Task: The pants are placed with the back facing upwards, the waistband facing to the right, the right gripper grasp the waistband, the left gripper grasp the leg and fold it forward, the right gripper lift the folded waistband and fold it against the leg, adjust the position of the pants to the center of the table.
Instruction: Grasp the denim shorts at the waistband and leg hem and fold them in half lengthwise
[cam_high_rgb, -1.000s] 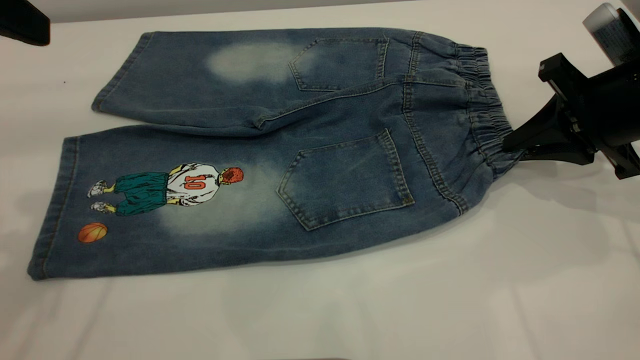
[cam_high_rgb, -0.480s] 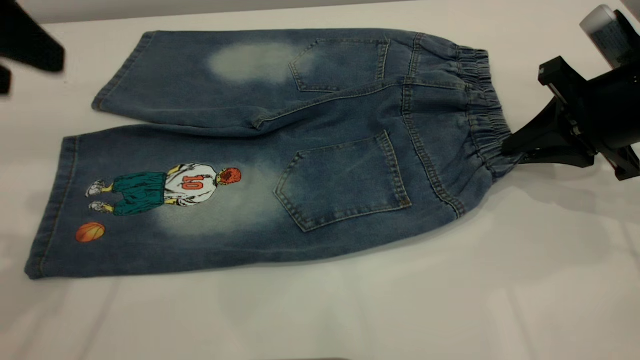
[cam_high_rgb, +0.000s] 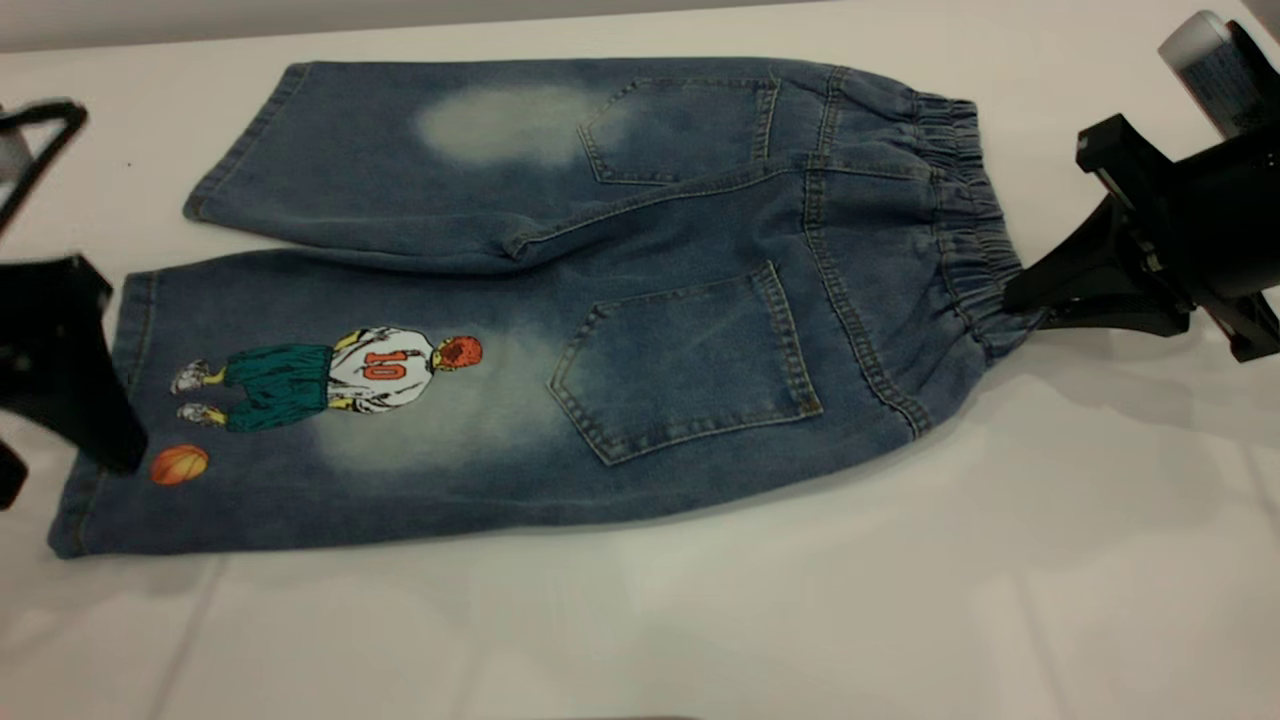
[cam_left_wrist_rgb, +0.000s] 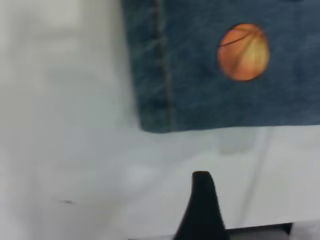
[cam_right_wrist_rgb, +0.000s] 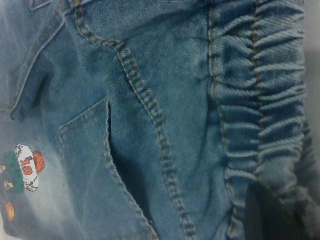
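The pants (cam_high_rgb: 600, 300) lie flat on the table (cam_high_rgb: 700, 620), back pockets up, with the ruffled waistband (cam_high_rgb: 965, 220) to the right. My right gripper (cam_high_rgb: 1015, 295) is shut on the waistband's near end; its dark finger (cam_right_wrist_rgb: 262, 215) presses on the gathered denim (cam_right_wrist_rgb: 260, 100). The leg (cam_high_rgb: 300, 420) with the "10" player and orange ball (cam_high_rgb: 180, 464) is the near one. My left gripper (cam_high_rgb: 68, 478) hangs open over that leg's hem at the far left. In the left wrist view one finger (cam_left_wrist_rgb: 201, 200) sits above bare table, just off the hem corner (cam_left_wrist_rgb: 150, 100) and ball (cam_left_wrist_rgb: 244, 52).
The other leg (cam_high_rgb: 400, 170), with only a pale patch, lies behind the printed one. Bare white tabletop stretches in front of the pants and to the right, below the right arm (cam_high_rgb: 1190, 240).
My left gripper has come down from the far-left corner to the printed leg's hem. The pants have barely moved. The right gripper has kept its hold and place.
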